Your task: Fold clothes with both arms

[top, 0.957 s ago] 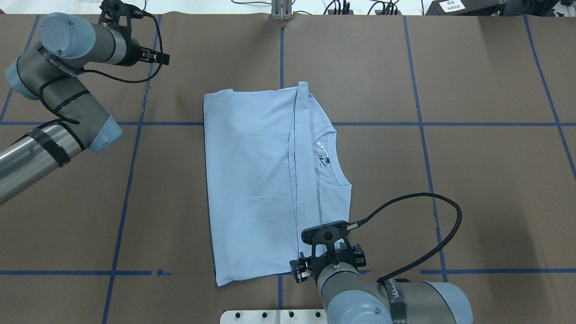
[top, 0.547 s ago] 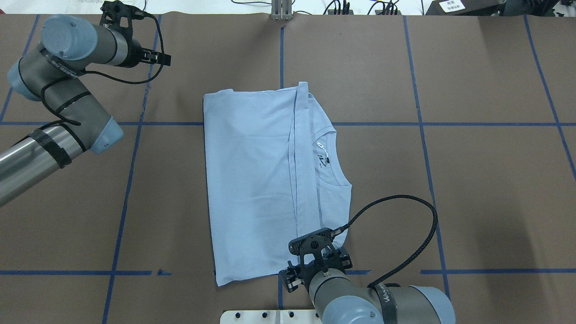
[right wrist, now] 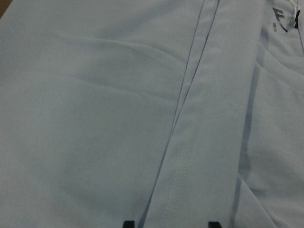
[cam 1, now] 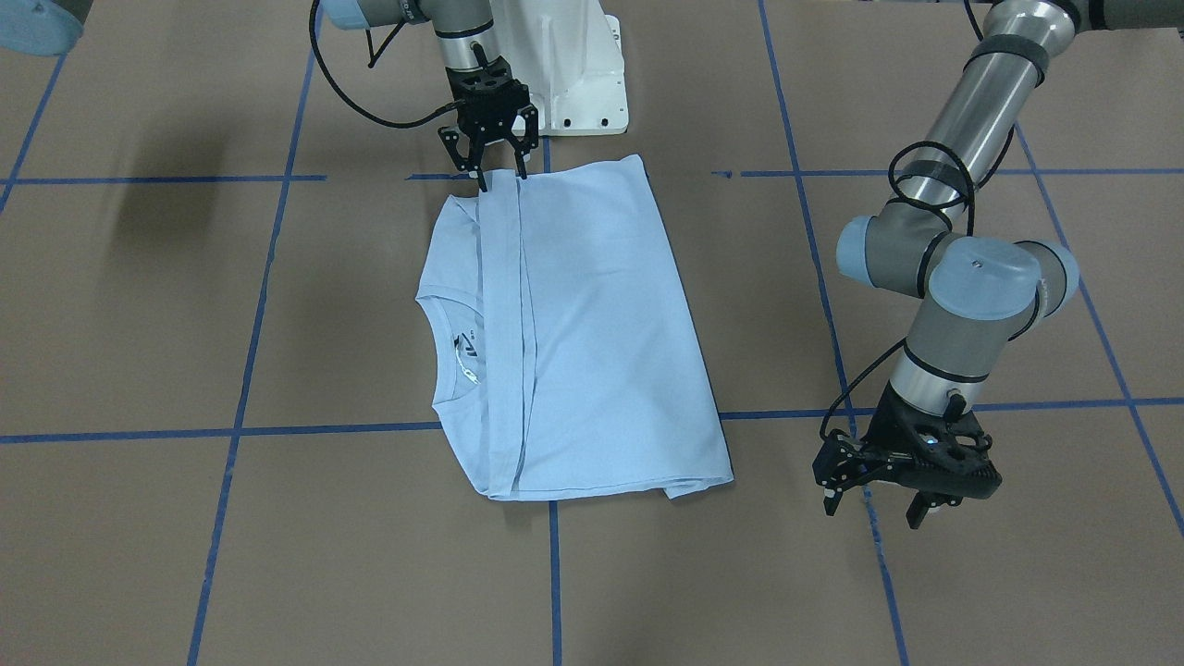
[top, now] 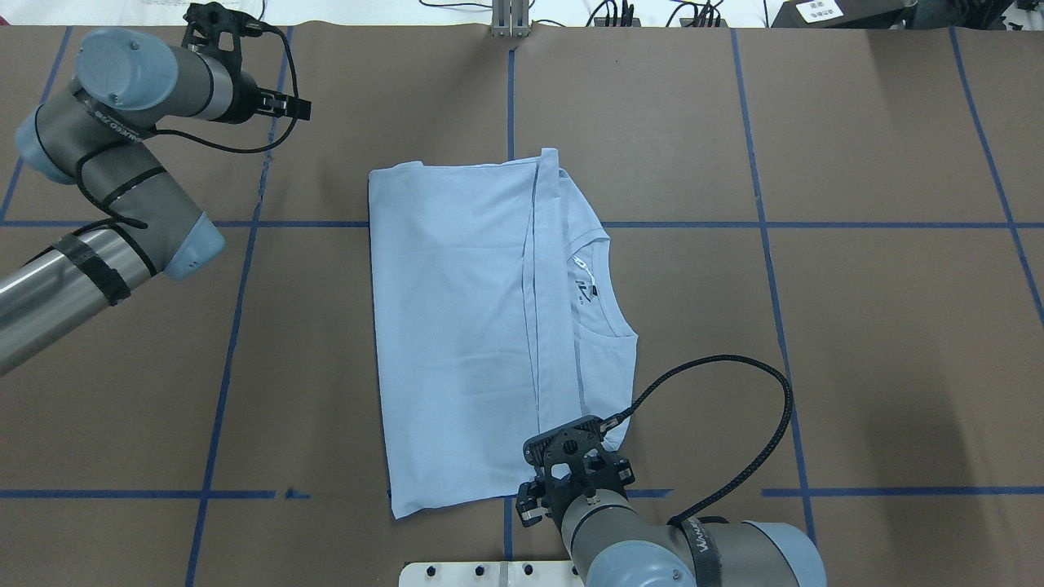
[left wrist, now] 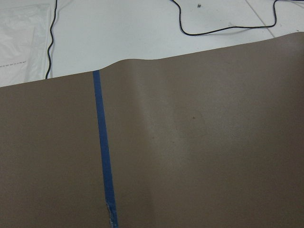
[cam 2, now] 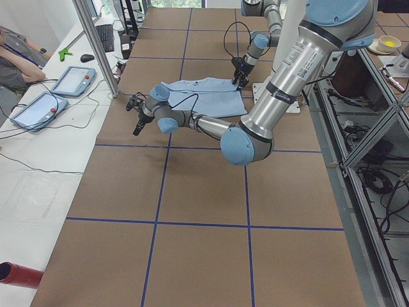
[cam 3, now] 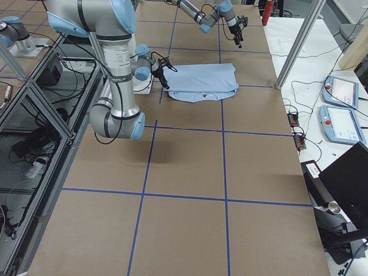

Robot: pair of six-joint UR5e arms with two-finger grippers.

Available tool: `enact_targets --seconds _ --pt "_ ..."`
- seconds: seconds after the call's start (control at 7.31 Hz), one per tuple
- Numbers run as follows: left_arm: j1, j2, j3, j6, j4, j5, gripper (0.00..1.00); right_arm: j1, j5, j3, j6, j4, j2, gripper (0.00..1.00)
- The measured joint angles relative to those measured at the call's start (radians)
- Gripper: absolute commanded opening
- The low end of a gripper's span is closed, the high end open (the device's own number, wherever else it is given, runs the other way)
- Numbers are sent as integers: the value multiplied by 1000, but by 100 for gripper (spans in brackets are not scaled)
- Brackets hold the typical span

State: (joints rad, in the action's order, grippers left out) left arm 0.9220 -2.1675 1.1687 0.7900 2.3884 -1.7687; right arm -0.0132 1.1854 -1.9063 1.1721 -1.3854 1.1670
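The shirt (top: 457, 326) lies folded lengthwise in the middle of the desk (top: 856, 342), soft and limp, so it is probably best pinched at its near edge, where the right hand (cam 1: 500, 177) hovers open and empty; the left hand (cam 1: 874, 511) is also open and empty, well apart.

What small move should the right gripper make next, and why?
Probably lower the right gripper and close it on the T-shirt edge nearest the robot: its jaws stand open at that edge, gripping nothing. The left gripper hangs open over the table, apart from the cloth.
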Motion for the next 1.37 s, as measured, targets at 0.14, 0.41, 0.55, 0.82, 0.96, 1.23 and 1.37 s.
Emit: enact_targets --seconds 0.14,0.41,0.55,0.82,0.96,1.23,1.37 --pt "0 0 -1 0 0 0 100 5 -10 -1 -1 -1 2 58" --pt "0 0 -1 0 0 0 100 18 -30 -3 -2 -3 4 56" --pt "0 0 -1 0 0 0 100 22 -34 -5 -2 -3 4 54" --pt "0 0 -1 0 0 0 100 31 -38 -5 -2 -3 4 27" --pt "-1 2 -1 0 0 0 100 33 -43 -5 -2 -3 5 5" --pt "-1 7 4 0 0 0 100 38 -63 -5 -1 -1 5 0" --pt "-2 8 5 0 0 0 100 42 -77 -5 0 0 4 0"
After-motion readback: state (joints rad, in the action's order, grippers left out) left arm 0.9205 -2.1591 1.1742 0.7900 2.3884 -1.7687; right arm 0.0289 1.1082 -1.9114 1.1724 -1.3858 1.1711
